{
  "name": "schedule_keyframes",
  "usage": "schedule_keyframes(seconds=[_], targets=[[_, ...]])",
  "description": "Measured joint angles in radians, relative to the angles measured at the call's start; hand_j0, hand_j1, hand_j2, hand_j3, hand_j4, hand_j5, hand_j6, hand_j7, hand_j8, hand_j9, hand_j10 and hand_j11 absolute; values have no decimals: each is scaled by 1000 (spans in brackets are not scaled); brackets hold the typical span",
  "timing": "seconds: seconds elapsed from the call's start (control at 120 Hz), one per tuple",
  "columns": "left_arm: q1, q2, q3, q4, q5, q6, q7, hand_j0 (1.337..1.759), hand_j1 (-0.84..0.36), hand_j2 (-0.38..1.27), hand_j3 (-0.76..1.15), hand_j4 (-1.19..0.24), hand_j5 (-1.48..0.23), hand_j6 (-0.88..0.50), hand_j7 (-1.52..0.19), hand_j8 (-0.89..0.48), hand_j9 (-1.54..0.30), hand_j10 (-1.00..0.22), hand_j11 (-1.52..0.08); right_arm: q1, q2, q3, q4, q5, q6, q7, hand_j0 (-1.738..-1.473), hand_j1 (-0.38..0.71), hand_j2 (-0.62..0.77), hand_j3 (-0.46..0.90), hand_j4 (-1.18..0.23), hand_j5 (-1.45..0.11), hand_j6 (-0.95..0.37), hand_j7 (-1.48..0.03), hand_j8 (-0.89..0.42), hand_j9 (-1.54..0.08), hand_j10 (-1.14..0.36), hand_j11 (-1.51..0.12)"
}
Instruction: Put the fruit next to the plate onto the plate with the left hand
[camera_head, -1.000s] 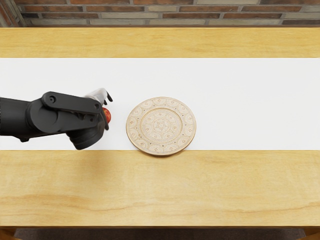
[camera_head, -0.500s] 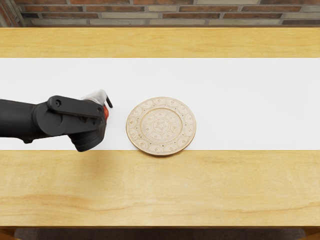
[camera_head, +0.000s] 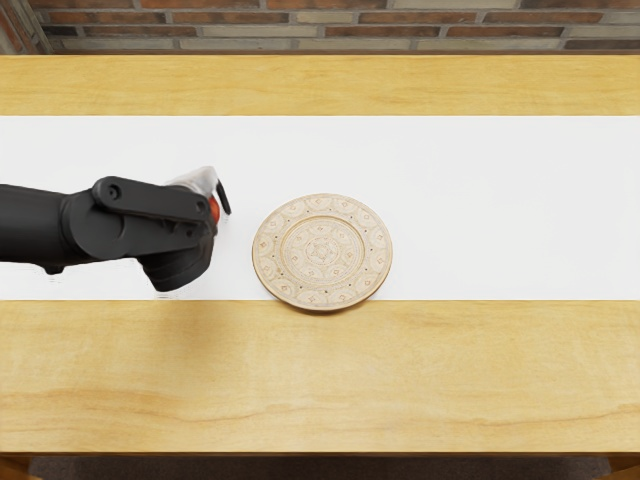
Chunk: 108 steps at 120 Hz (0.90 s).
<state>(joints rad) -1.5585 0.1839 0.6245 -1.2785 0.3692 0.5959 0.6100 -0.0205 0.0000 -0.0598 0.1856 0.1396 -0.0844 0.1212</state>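
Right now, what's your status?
Left hand gripping fruit, left of plate. Fruit not yet on plate. Right hand out of view. Nothing between them.

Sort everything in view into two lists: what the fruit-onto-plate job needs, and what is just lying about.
Part of the job:
- left hand, fingers closed on the red fruit
- red fruit, mostly hidden under the hand, left of the plate
- patterned plate, nothing on it yet

Just there:
- white runner
- wooden table
- brick wall behind
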Motion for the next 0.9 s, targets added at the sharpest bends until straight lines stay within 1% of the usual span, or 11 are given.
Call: schedule_keyframes(seconds=[0.05,0.142,0.233,0.392,0.483,0.517,0.542,0.567,0.642,0.767,0.9], targets=[[-21,2,-1,-12,-15,-23,0,1643,-378,154,0,-767,-1104,-350,-1116,-181,-1116,-395,-1097,0,0,0,0,0,0,0,-1658,-308,-7,0,-35,-45,-35,-45,-35,-45,-35,-45],[-121,2,-1,-64,-71,-57,2,1641,-387,151,0,-796,-1131,-348,-1147,-164,-1145,-385,-1129,0,0,0,0,0,0,0,-1658,-308,-7,0,-35,-45,-35,-45,-35,-45,-35,-45],[-153,3,0,-110,-121,-83,3,1638,-373,115,0,-808,-1165,-354,-1185,-152,-1178,-381,-1155,0,0,0,0,0,0,0,-1658,-308,-7,0,-35,-45,-35,-45,-35,-45,-35,-45],[-244,-5,-4,-165,-201,-129,6,1635,-370,112,0,-814,-1214,-339,-1213,-138,-1198,-369,-1170,0,0,0,0,0,0,0,-1658,-308,-7,0,-35,-45,-35,-45,-35,-45,-35,-45],[-258,-14,-17,-178,-231,-156,5,1635,-390,160,0,-815,-1229,-330,-1221,-131,-1209,-369,-1177,1,0,0,0,0,0,0,-1658,-308,-7,0,-35,-45,-35,-45,-35,-45,-35,-45],[-270,-25,-25,-180,-243,-167,4,1635,-416,262,0,-811,-1243,-326,-1226,-123,-1213,-366,-1178,1,0,0,0,0,0,0,-1658,-308,-7,0,-35,-45,-35,-45,-35,-45,-35,-45],[-282,-37,-30,-182,-251,-173,5,1635,-421,271,0,-813,-1240,-355,-1223,-141,-1211,-384,-1180,2,0,0,0,0,0,0,-1658,-308,-7,0,-35,-45,-35,-45,-35,-45,-35,-45],[-292,-49,-34,-183,-260,-178,4,1635,-430,362,0,-814,-1241,-369,-1221,-156,-1210,-382,-1184,2,0,0,0,0,0,0,-1658,-308,-7,0,-35,-45,-35,-45,-35,-45,-35,-45],[-329,-97,-42,-184,-290,-187,5,1634,-368,322,0,-821,-1233,-451,-1213,-221,-1207,-432,-1187,2,0,0,0,0,0,0,-1658,-308,-7,0,-35,-45,-35,-45,-35,-45,-35,-45],[-332,-141,-50,-175,-324,-193,6,1634,-261,231,0,-821,-1240,-549,-1208,-319,-1206,-512,-1190,4,0,0,0,0,0,0,-1658,-308,-7,0,-35,-45,-35,-45,-35,-45,-35,-45],[-330,-164,-59,-159,-332,-193,6,1633,-234,192,0,-828,-1227,-586,-1189,-373,-1198,-533,-1208,5,0,0,0,0,0,0,-1658,-308,-7,0,-35,-45,-35,-45,-35,-45,-35,-45]])
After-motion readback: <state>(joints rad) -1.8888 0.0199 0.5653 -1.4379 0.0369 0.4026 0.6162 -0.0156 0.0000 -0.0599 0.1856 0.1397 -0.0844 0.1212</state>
